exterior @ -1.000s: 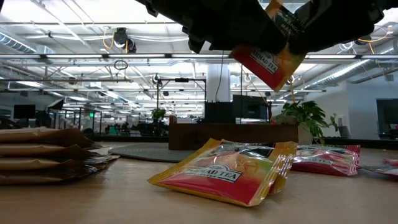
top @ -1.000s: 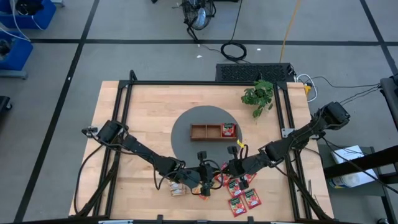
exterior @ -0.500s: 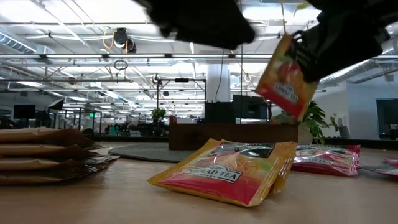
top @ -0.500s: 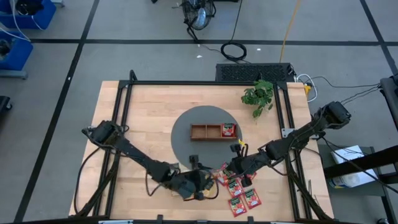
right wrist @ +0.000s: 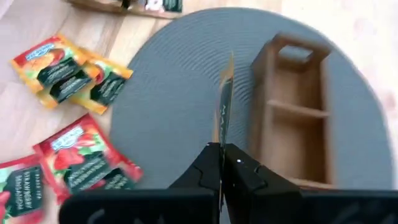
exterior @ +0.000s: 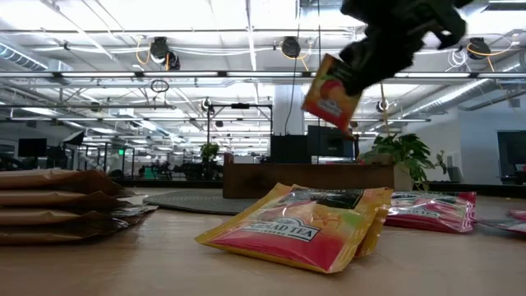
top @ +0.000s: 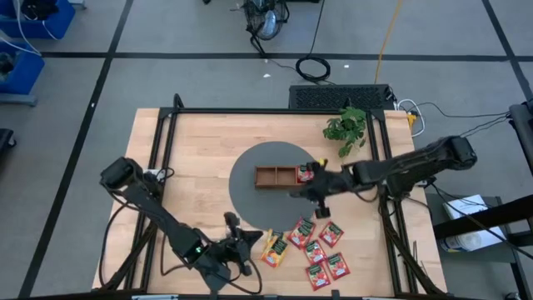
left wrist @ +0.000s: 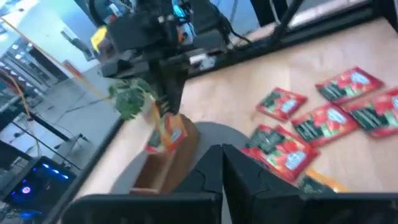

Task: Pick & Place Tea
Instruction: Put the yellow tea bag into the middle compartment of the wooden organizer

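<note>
The tea sachet (exterior: 330,93) in play is an orange-yellow packet pinched by its top edge between the fingers of the right gripper (top: 315,188), hanging below them and tilted in the air. In the right wrist view the sachet (right wrist: 224,106) shows edge-on, a thin sliver running straight out from the closed fingertips, with the wooden tray (right wrist: 292,112) just beyond it on the grey round mat (right wrist: 180,81).

It looks very light, thin and floppy, with a slick foil skin. I judge a pinch at one edge is the sensible hold, since a packet lying flat offers little else to grab, and it may swing or slip if moved fast.

The tray (top: 283,176) has three compartments. The one nearest the right gripper's fingers already holds a red sachet (top: 306,173); the other two look empty.

More tea lies loose on the table (top: 191,158) below the fingers: red sachets (top: 324,248), an orange-yellow pair (top: 274,248), and a stack of flat sachets (exterior: 62,204) at the low view's left edge.

The left gripper (top: 236,257) waits near the table's front edge, its fingers (left wrist: 205,180) pressed together on nothing.
</note>
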